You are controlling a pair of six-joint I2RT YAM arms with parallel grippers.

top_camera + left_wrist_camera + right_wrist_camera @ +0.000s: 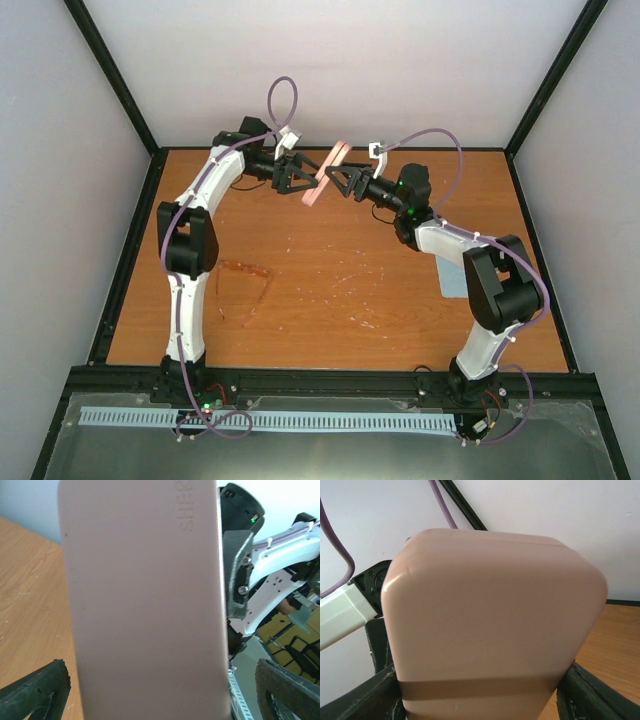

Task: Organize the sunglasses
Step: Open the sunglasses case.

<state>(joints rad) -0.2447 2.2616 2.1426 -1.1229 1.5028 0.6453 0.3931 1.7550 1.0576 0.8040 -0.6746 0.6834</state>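
Sunglasses (243, 285) lie on the left half of the desk (400, 310), toward its near edge, untouched. Above the far edge, the right gripper (341, 180) clamps the pink case (326, 172) while the left gripper (303, 175) stands spread, clear of it. Held from one side only, the case could pivot or slip and drop.

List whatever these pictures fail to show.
- Sunglasses: seen in the top view only, too small and faint to tell whether the temples are folded.
- Case: fills both wrist views and blocks most of what lies behind it. Its own shell hides the inside.
- Cloth: in the top view, mostly covered by the right arm.
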